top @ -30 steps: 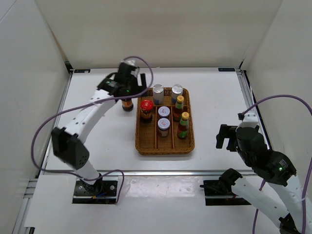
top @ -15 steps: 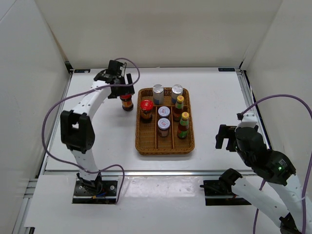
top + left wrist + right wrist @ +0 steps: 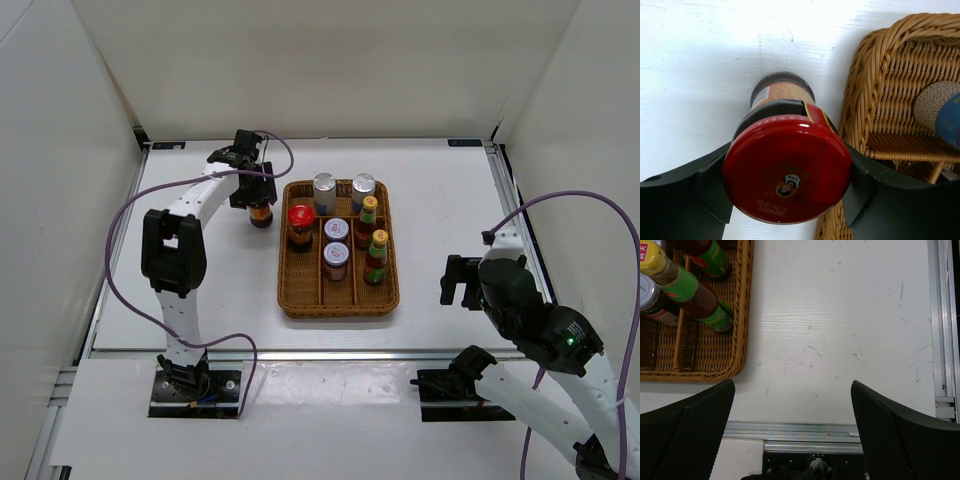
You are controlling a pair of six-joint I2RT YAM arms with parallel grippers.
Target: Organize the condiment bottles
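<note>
Seven of the bottles stand in the wicker tray [image 3: 290, 300] at the middle of the table [image 3: 200, 290]. The eighth, a red-lidded jar [image 3: 261, 216], stands upright on the table just outside the tray, at ten o'clock from its centre.

The left gripper [image 3: 257, 199] is on that jar. In the left wrist view its two black fingers [image 3: 685, 200] press on opposite sides of the red lid [image 3: 787, 172], pinching it, and the tray's woven rim is just beside the jar at three o'clock.

Inside the tray, two white bottles [image 3: 325, 192] with silver caps stand side by side at the twelve o'clock end. Nearer, the left lane holds a second red-lidded jar [image 3: 301, 225]. The middle lane holds two short jars [image 3: 337, 232] with silver lids, one behind the other. The right lane holds two slim sauce bottles [image 3: 377, 257] with yellow caps.

The right gripper [image 3: 458, 281] hangs over the table at four o'clock from the tray, well apart from it. It is spread wide and holds nothing: the right wrist view shows only bare table between its fingers [image 3: 685, 435], with the tray's near corner and the sauce bottles at ten o'clock.
</note>
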